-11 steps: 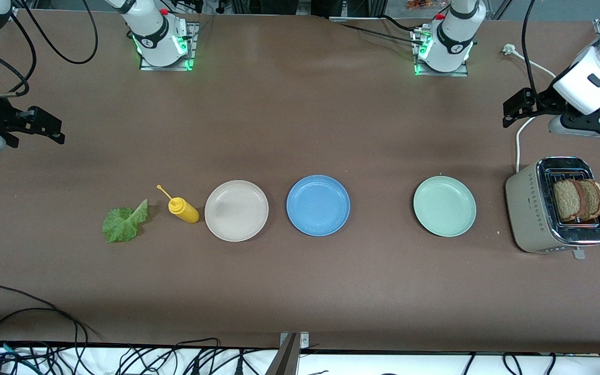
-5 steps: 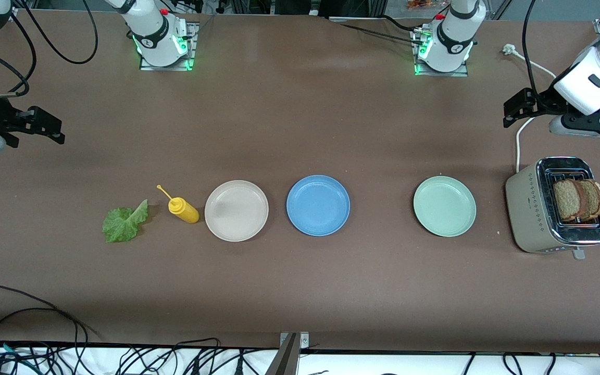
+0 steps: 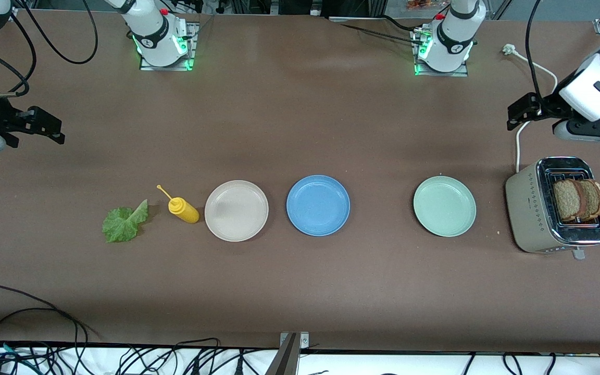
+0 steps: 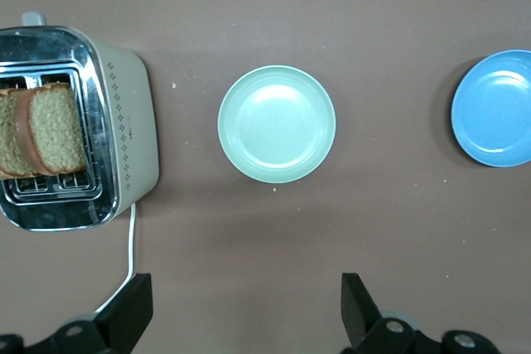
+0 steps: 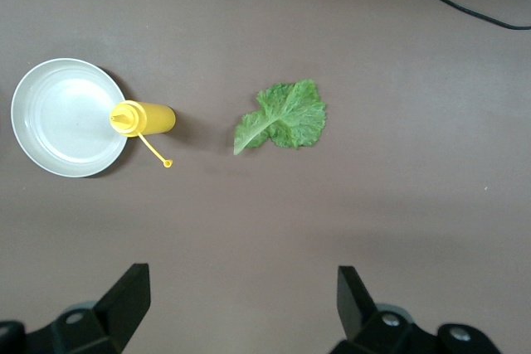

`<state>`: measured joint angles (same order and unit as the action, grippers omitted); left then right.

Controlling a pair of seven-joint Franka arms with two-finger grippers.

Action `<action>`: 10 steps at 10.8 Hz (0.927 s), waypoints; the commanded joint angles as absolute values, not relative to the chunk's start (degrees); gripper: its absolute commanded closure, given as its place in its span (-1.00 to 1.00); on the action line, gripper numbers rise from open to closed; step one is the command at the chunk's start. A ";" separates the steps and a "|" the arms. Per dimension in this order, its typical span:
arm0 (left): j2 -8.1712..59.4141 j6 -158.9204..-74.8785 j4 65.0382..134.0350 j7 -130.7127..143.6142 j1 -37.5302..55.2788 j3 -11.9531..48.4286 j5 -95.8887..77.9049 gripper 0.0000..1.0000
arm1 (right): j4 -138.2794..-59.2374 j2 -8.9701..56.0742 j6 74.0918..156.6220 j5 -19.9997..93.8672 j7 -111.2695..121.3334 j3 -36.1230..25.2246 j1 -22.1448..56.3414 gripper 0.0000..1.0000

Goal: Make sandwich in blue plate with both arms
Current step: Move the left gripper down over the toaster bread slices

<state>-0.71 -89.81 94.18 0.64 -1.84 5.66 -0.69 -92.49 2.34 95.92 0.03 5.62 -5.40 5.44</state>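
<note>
Between beige plate (image 3: 236, 210) and mint plate (image 3: 444, 206), round mid-blue plate (image 3: 318, 204) (raised rim); both grippers' fingers apart.

Even, diffuse overhead light falls on the matte brown table (image 3: 300, 130), which shows pale sheen bands toward the arms' bases. Shadows are soft and short: a faint crescent hugs the blue plate (image 3: 318, 205), and a darker one edges the toaster (image 3: 532, 208). The toaster's chrome top glints. Green lamps glow at both bases. All three views are sharp, without visible edge distortion.
</note>
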 commanded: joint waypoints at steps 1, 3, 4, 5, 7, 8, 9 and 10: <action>1.57 -88.94 92.46 -0.53 -4.30 5.71 -0.18 -1.00 | -92.11 2.29 95.71 -0.26 6.33 -5.45 5.45 -1.00; 3.77 -89.47 92.11 -0.61 -8.50 5.71 -0.35 -1.00 | -92.11 2.29 95.71 -0.26 6.24 -5.45 5.45 -1.00; 5.87 -89.56 90.63 -0.62 -10.09 5.71 -0.26 -1.00 | -92.11 2.29 95.71 -0.18 6.07 -5.45 5.45 -1.00; 8.41 -89.56 88.53 -1.31 -11.24 5.71 -0.18 -1.00 | -92.11 2.20 95.71 -0.18 5.98 -5.36 5.54 -1.00; 12.90 -89.73 85.88 -5.08 -13.88 5.71 -0.35 -1.00 | -92.11 2.20 95.71 -0.18 6.06 -5.36 5.54 -1.00; 15.44 -90.17 83.61 -8.58 -15.45 5.63 -0.35 -1.00 | -92.11 2.28 95.71 -0.18 6.33 -5.45 5.45 -1.00; 17.73 -90.78 82.19 -12.01 -17.12 5.63 -0.44 -1.00 | -92.11 2.29 95.63 -0.09 6.33 -5.45 5.45 -1.00; 19.23 -92.79 81.92 -13.08 -17.49 5.63 -0.35 -1.00 | -92.11 2.29 95.71 -0.09 6.33 -5.45 5.45 -1.00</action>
